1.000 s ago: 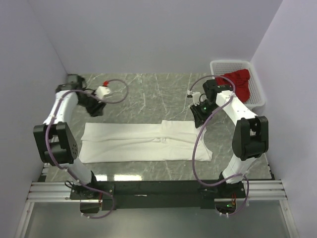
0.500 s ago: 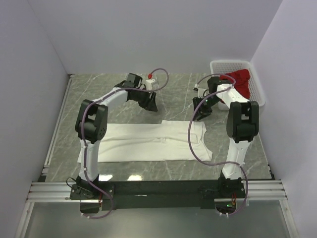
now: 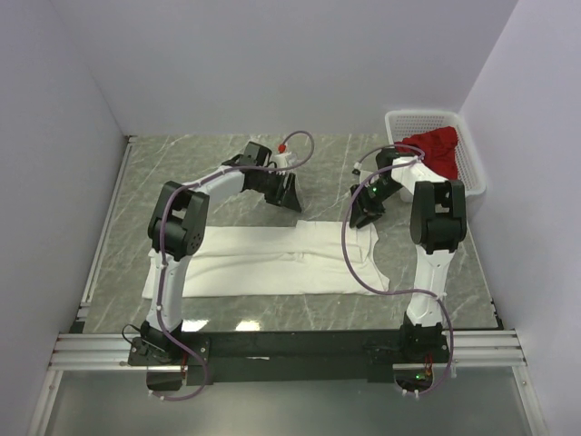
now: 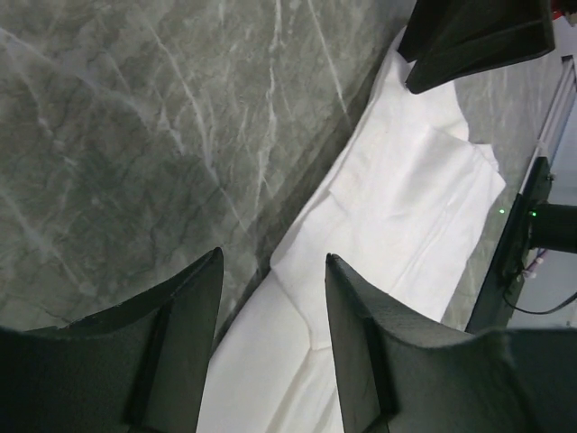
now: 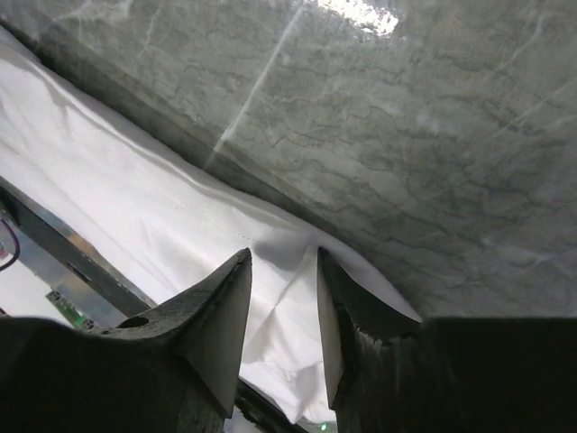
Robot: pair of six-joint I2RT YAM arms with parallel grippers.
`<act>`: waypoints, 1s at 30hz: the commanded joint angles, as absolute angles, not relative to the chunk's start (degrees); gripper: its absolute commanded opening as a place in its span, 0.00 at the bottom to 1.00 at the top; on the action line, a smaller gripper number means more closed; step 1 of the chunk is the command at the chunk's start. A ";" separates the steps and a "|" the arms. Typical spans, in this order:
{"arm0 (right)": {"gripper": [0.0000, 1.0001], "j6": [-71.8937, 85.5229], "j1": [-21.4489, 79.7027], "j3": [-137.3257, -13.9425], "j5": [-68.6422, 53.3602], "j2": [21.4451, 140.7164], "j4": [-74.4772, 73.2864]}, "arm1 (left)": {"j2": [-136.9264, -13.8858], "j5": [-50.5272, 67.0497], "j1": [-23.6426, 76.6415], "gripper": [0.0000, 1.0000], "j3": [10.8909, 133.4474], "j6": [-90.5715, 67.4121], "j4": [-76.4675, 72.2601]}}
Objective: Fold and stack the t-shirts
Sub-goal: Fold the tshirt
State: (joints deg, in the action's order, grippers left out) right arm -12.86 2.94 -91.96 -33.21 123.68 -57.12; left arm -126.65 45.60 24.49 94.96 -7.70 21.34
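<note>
The white t-shirt (image 3: pixel 263 263) lies flat on the marble table as a long strip folded lengthwise, running left to right. My left gripper (image 3: pixel 292 200) hovers open just behind the middle of its far edge. In the left wrist view the cloth (image 4: pixel 406 189) shows under the gap between the open jaws of this gripper (image 4: pixel 272 257). My right gripper (image 3: pixel 359 218) is open over the shirt's far right corner. In the right wrist view the white cloth (image 5: pixel 135 207) lies under its gripper (image 5: pixel 283 253), with nothing pinched. The red t-shirt (image 3: pixel 434 147) sits bunched in the basket.
A white slotted basket (image 3: pixel 427 118) stands at the back right corner by the wall. Bare marble table (image 3: pixel 218 168) stretches behind the shirt. Walls close in the left, back and right sides. Cables loop off both arms.
My left arm has swung from the far left across to the middle of the shirt's far edge. My right gripper has shifted slightly and its jaws have opened a little wider.
</note>
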 commanded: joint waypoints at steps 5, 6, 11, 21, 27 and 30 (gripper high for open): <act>0.39 -13.53 2.55 -94.05 -36.91 122.52 -59.06 | -127.97 51.32 26.10 0.55 95.80 -9.14 19.77; 0.38 -13.71 2.55 -93.87 -37.26 122.35 -59.06 | -128.40 51.50 26.28 0.55 95.97 -9.23 20.21; 0.28 -13.89 2.55 -93.96 -38.06 122.43 -59.68 | -129.90 50.80 27.33 0.55 96.85 -8.53 21.97; 0.00 -15.55 2.55 -92.73 -39.72 119.98 -60.56 | -125.86 50.63 27.60 0.29 93.52 -9.58 17.06; 0.00 -17.31 2.55 -90.35 -40.43 116.11 -61.17 | -121.73 50.97 27.69 0.25 90.19 -9.32 14.68; 0.00 -18.28 2.55 -87.29 -40.08 113.47 -61.44 | -119.71 50.89 28.21 0.19 88.69 -6.87 15.47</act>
State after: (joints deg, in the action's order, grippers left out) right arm -16.21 2.94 -89.52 -38.98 119.22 -59.68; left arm -125.14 49.25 27.62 89.93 -8.93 17.65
